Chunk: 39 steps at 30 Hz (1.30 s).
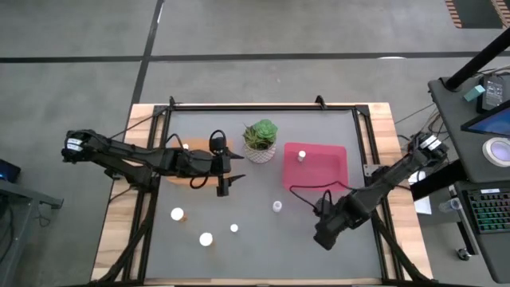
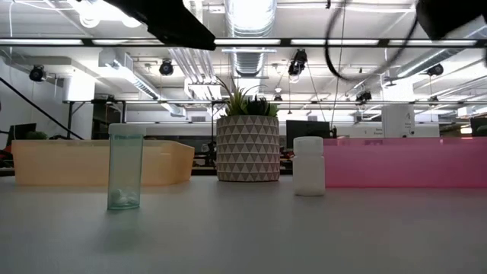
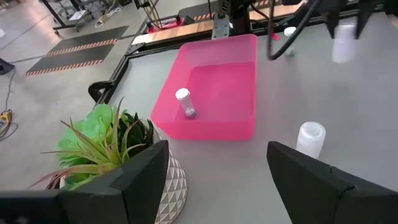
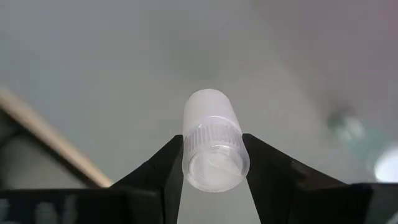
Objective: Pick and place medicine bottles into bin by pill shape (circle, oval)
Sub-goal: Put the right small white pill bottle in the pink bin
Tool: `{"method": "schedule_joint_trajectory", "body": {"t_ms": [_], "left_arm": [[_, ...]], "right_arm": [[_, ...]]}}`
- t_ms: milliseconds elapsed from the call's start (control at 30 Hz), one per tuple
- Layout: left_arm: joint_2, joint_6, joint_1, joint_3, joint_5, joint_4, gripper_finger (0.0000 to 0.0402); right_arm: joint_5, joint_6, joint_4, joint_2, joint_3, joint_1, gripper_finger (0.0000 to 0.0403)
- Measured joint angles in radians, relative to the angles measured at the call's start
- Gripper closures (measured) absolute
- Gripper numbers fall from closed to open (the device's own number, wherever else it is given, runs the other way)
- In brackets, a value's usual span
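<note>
At the table's near right, the right gripper (image 4: 212, 163) pinches a small white-capped bottle (image 4: 212, 144) between both fingers. The left gripper (image 1: 226, 185) hangs with fingers spread beside the orange tray (image 2: 91, 162), near the potted plant (image 1: 260, 140). One bottle (image 3: 185, 103) lies in the pink tray (image 1: 336, 159); four others stand on the mat.

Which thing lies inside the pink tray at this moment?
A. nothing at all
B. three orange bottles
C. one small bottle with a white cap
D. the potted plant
C: the high view shows a single small white-capped bottle inside the pink tray, and the left wrist view shows the same; the potted plant stands on the table beside the tray, not in it.
</note>
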Motion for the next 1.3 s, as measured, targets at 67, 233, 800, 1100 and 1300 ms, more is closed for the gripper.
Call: {"method": "schedule_joint_trajectory", "body": {"t_ms": [67, 233, 800, 1100, 1300], "left_arm": [[0.000, 0.001, 0.000, -0.005, 0.000, 0.014, 0.0145], [-0.002, 0.001, 0.000, -0.006, 0.000, 0.029, 0.0145], [-0.004, -0.003, 0.001, -0.005, 0.000, 0.065, 0.0145], [-0.004, -0.007, 0.001, -0.006, 0.000, 0.102, 0.0145], [-0.003, -0.007, 0.001, -0.006, 0.000, 0.107, 0.0145]], "right_arm": [[0.053, -0.088, 0.079, -0.042, -0.002, 0.000, 0.0263], [0.190, -0.282, 0.251, -0.137, -0.007, -0.021, 0.0263], [-0.098, -1.054, 1.010, -0.291, -0.119, -0.156, 0.0264], [-0.230, -1.316, 1.235, -0.280, -0.130, -0.163, 0.0264], [-0.298, -1.434, 1.343, -0.288, -0.130, -0.162, 0.0264]]}}
